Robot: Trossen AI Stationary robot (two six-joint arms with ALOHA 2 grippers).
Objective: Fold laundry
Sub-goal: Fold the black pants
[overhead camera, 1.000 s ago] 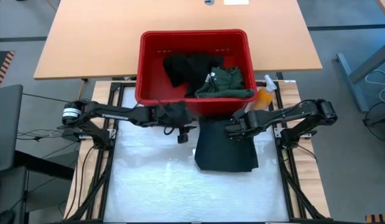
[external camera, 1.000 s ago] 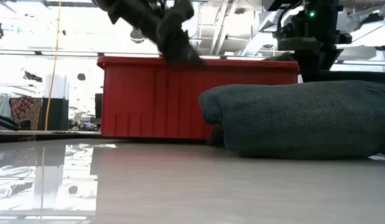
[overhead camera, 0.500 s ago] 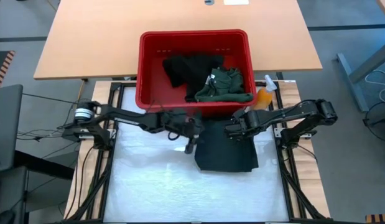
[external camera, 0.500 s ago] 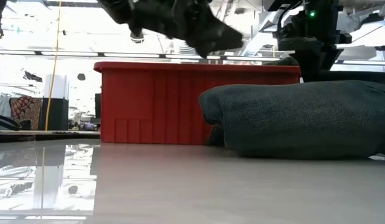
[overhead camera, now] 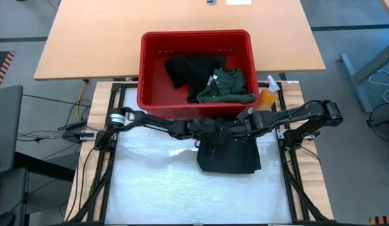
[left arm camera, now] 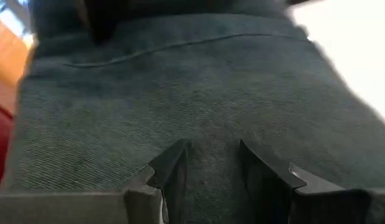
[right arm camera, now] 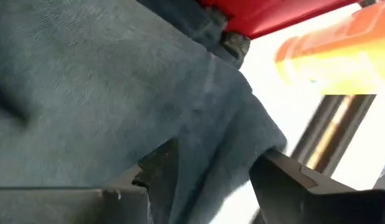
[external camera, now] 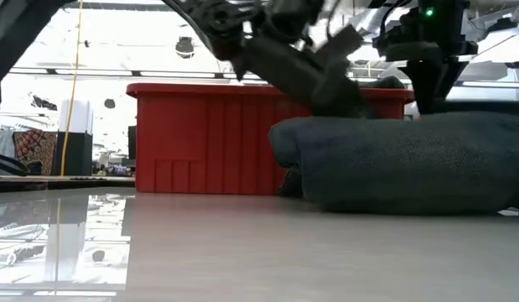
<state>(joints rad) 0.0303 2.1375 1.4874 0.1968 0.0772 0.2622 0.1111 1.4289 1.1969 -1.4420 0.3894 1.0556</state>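
A folded dark teal garment (overhead camera: 229, 154) is seen lying on the white table (overhead camera: 150, 188), at about 6 o'clock from the red basket (overhead camera: 150, 75) and just in front of its near wall. More laundry remains in the basket: a black garment (overhead camera: 185, 69) and, at its 3 o'clock, a green shirt (overhead camera: 229, 85).

The left gripper (overhead camera: 214, 133) is placed over the folded piece's upper left corner, its fingers (left arm camera: 173, 171) narrowly parted above the cloth, with nothing held between them. The right gripper (overhead camera: 237, 130) is set at the upper edge, toward 12 o'clock of the garment; its fingers (right arm camera: 164, 165) are spread fairly wide with a fold of the cloth lying between them, though whether it is actually clamped cannot be told. An orange spray bottle (overhead camera: 266, 97) stands at 3 o'clock of the basket.

A risk can be judged: if the left fingers are closed on only the top layer, the fold could be pulled open; with both grippers so near each other, a collision is also possible.

Compared with a second ago, the left arm has been swung from the basket's lower left corner across to the garment, while the right gripper and the garment have been left unmoved.
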